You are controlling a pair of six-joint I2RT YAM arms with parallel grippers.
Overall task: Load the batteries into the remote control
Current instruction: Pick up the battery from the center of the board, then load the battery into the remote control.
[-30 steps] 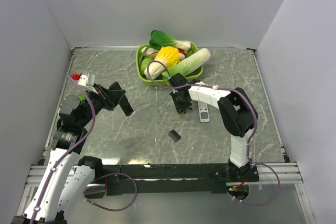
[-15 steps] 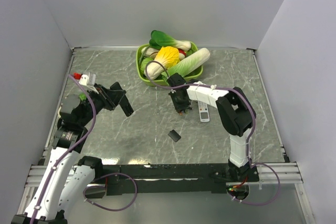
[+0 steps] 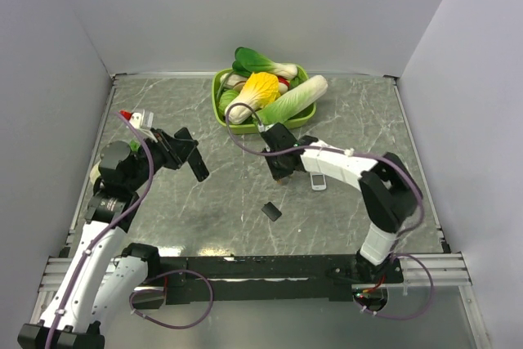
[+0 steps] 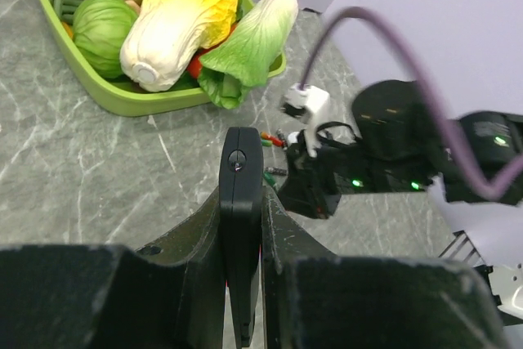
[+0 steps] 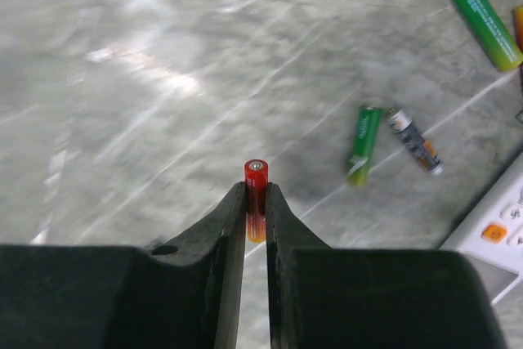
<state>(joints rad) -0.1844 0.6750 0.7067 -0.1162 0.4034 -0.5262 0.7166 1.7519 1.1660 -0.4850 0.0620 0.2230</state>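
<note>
Right wrist view: right gripper (image 5: 256, 195) pinches a red battery (image 5: 256, 176), tip poking beyond, while left gripper (image 4: 243, 202) clamps the remote (image 4: 242, 165).

Red-orange battery (image 5: 256, 194), green batteries (image 5: 363, 143), black remote control (image 4: 242, 202), grey white-veined table (image 3: 221, 202).

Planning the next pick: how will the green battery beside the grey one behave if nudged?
The green battery is a smooth cylinder on its side on the glossy table, so a sideways push will probably roll it. It looks small and rigid, likely light. The right hand pinches a similar red battery, so pinching should work.
</note>
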